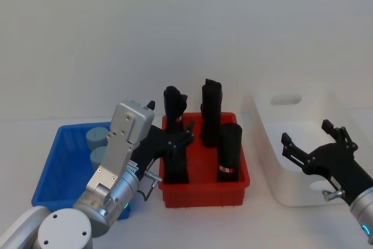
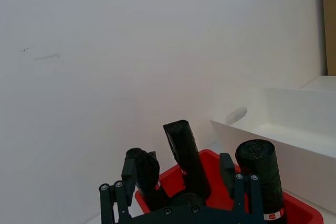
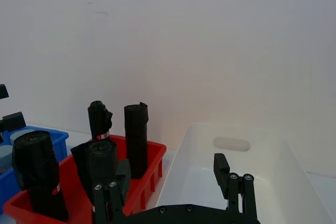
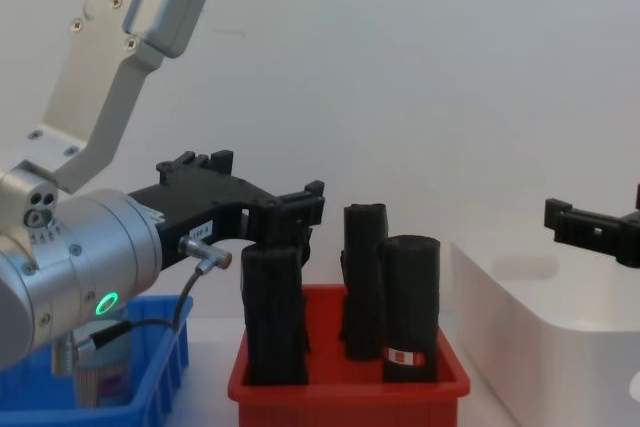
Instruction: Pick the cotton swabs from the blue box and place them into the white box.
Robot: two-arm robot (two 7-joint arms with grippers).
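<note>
Two cotton swabs tubs [image 1: 98, 138] [image 1: 100, 157] with pale lids stand in the blue box [image 1: 58, 167] at the left. The chest view shows one tub [image 4: 100, 379] with tan sticks behind the blue box's wall [image 4: 160, 372]. My left gripper [image 1: 183, 135] is open and empty, hanging over the left part of the red bin, to the right of the blue box; the left wrist view shows its fingers [image 2: 131, 174] spread wide. My right gripper [image 1: 306, 132] is open and empty above the white box [image 1: 262, 126], whose inside [image 3: 294, 156] lies just past its fingers [image 3: 223, 169].
A red bin [image 1: 204, 193] with several upright black rolls [image 1: 230, 153] stands between the blue and white boxes, right under the left gripper. A plain white wall runs behind the table. My left arm's silver links [image 4: 70, 237] loom over the blue box.
</note>
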